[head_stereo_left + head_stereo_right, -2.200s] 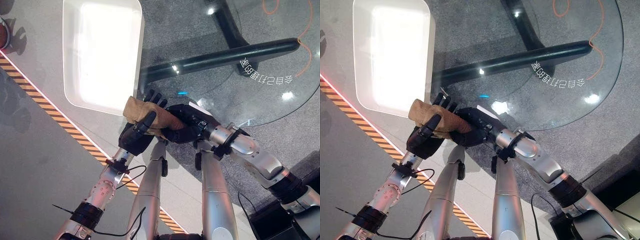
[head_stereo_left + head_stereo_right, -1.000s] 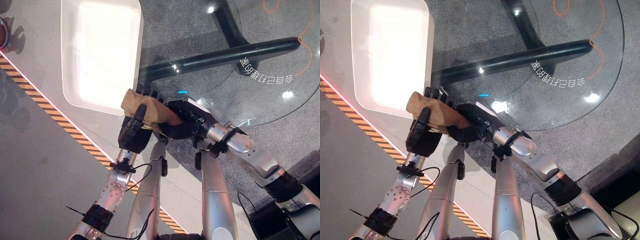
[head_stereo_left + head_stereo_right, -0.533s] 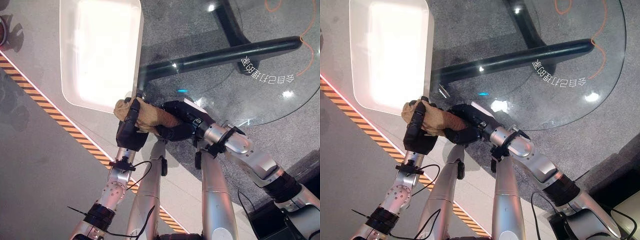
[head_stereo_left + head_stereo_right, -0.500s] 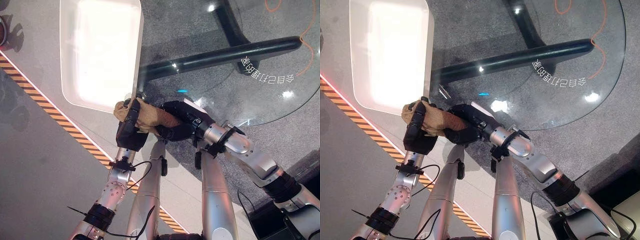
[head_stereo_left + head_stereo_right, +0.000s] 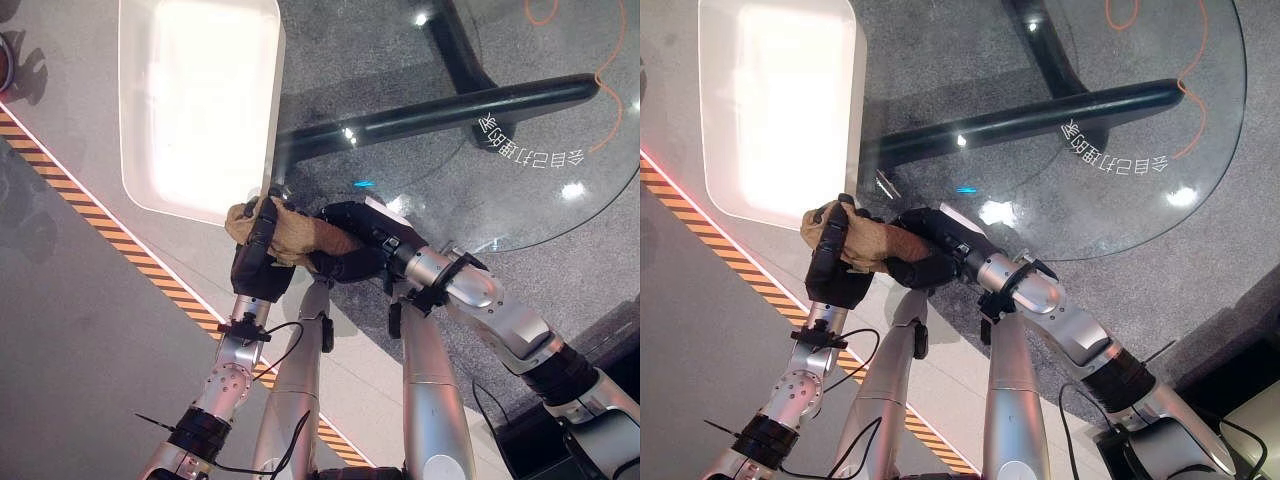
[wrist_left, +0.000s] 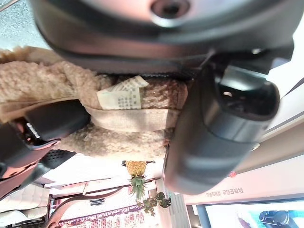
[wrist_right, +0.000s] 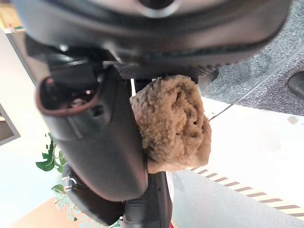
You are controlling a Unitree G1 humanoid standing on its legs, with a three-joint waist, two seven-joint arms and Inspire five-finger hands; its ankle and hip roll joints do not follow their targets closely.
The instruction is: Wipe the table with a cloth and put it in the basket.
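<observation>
Both robot hands grip the tan cloth (image 5: 300, 235): the left robot hand (image 5: 258, 262) and right robot hand (image 5: 352, 248) curl round it. They hold it just beside the white basket (image 5: 135, 190), at the glass worktop (image 5: 520, 170) edge.

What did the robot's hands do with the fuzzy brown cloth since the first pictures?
The left hand, open under the fuzzy tan-brown cloth at first, has curled its fingers and thumb round it and edged toward the white rectangular basket. The cloth looks more bunched. The right hand stays clamped on the cloth's other end. Basket and round glass table kept their places.
</observation>
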